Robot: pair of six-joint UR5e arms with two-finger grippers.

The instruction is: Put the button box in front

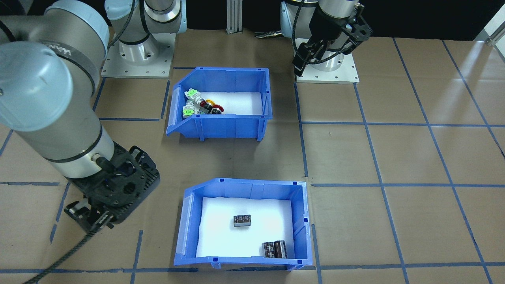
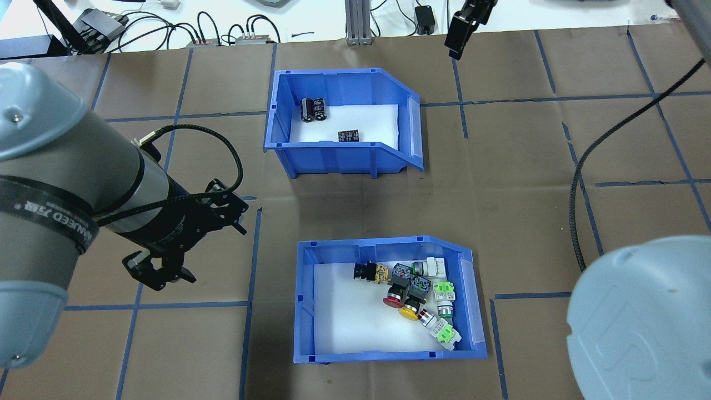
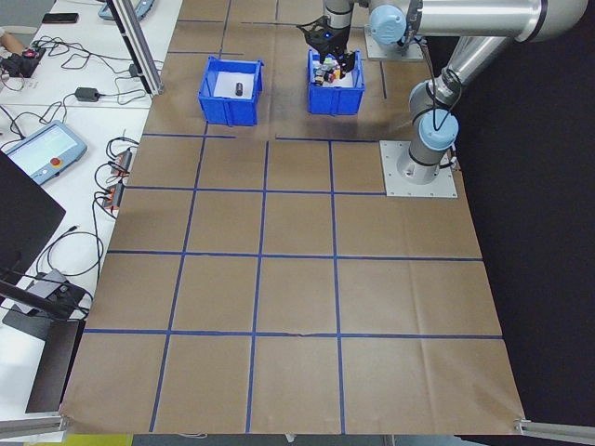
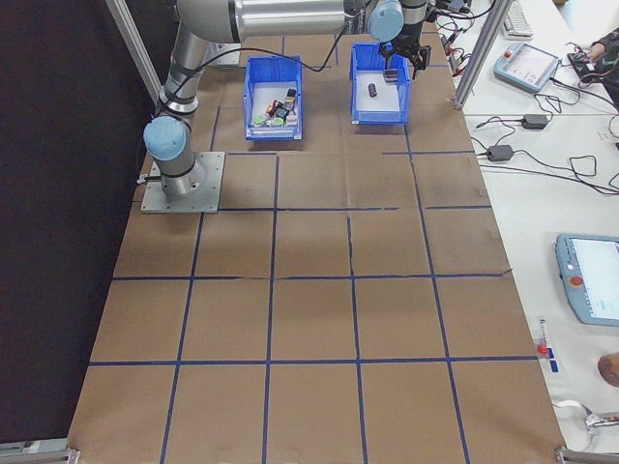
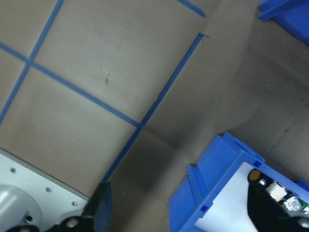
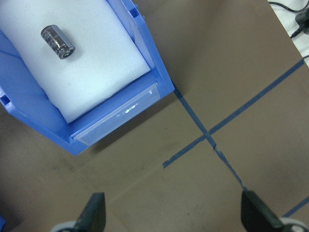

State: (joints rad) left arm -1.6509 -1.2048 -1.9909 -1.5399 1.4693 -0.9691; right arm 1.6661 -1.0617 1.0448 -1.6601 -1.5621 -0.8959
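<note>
- The button box (image 2: 389, 344) is a blue bin with a white foam lining. It stands on the brown paper-covered table (image 2: 533, 211), in the row nearer the robot's base.
- A cluster of push buttons (image 2: 419, 294) lies at the open-front end of the button box: green, red, yellow and black caps are visible.
- In the front-facing view the button box (image 1: 221, 128) sits between the two arm base plates, with its sloped open front towards the view's left.
- A second blue bin (image 2: 339, 158) stands farther from the robot, well apart from the button box, with bare table between them. It holds a few dark cylinders (image 2: 314, 109) on white foam.
- The left gripper (image 2: 161, 272) hangs above bare table, beside the button box on the robot's left, touching nothing. Its fingers stand apart and are empty.
- The left wrist view shows one corner of the button box (image 5: 212, 188) below and to the side of the gripper, not between the fingers.
- The right gripper (image 1: 88, 219) hangs above bare table beside the open front of the second bin. Its fingers are spread wide and hold nothing.
- The right wrist view shows the front lip of the second bin (image 6: 120, 121) and one dark cylinder (image 6: 58, 42) on the foam.
- Blue tape lines (image 2: 555, 294) divide the table into squares.
</note>
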